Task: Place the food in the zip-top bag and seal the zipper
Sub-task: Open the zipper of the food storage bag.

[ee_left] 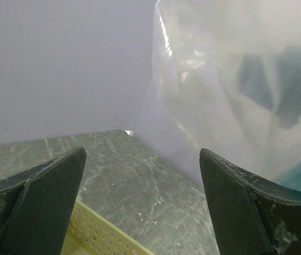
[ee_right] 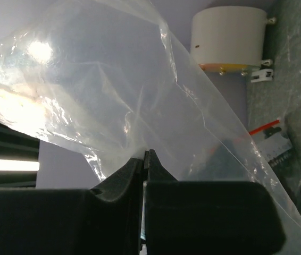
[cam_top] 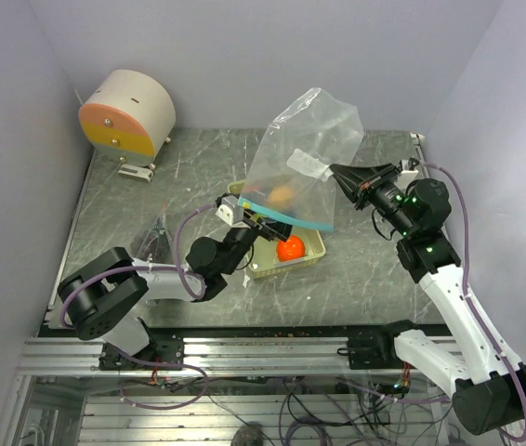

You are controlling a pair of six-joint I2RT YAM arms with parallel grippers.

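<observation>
right gripper (ee_right: 145,155) clamped on zip-top bag (ee_right: 86,90); left gripper (ee_left: 141,159) wide, bag beside jaws, ungripped

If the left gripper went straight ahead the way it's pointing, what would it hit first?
Probably the zip-top bag, hanging just ahead and right of the open jaws; depth is unclear.
</observation>
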